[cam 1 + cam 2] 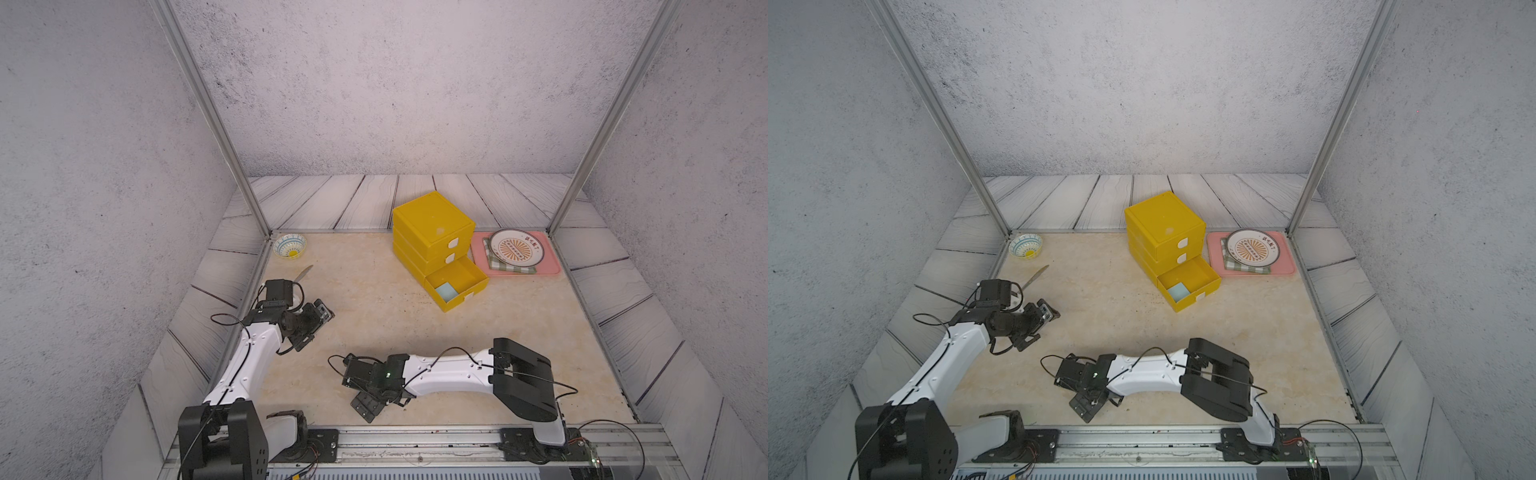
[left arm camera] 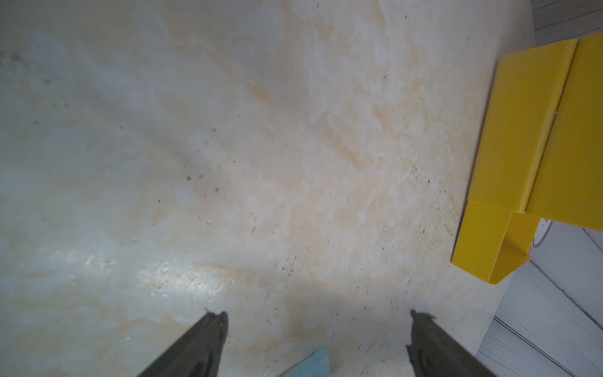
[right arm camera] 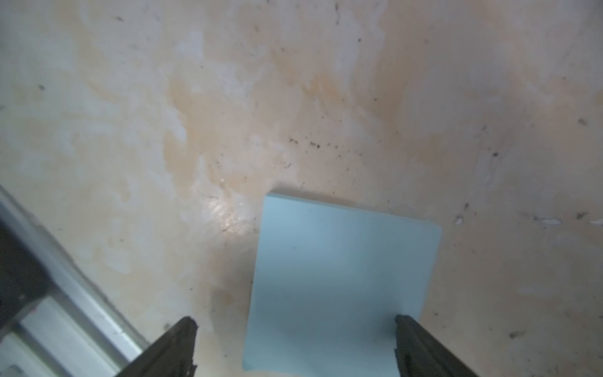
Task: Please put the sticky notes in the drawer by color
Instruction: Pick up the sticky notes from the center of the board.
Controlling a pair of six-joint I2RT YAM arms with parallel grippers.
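Observation:
The yellow drawer (image 1: 432,226) (image 1: 1163,226) stands at the back right, its bottom tray pulled out and the two above shut. One light blue sticky note (image 1: 446,292) (image 1: 1178,291) lies in that tray. Near the front rail my right gripper (image 1: 365,409) (image 3: 295,320) hangs open over another light blue sticky note (image 3: 342,277) flat on the table, with both fingers apart from it. My left gripper (image 1: 326,311) (image 2: 319,315) is open at the left, holding nothing. A light blue corner (image 2: 310,364) shows at the frame edge between its fingers. The drawer's side (image 2: 528,130) is off to its right.
A patterned bowl (image 1: 290,246) sits at the back left, with a slim utensil (image 1: 304,273) in front of it. A pink tray (image 1: 550,266) right of the drawer holds a checked cloth (image 1: 511,269) and a plate (image 1: 515,248). Metal frame posts and a rail (image 1: 415,440) border the table.

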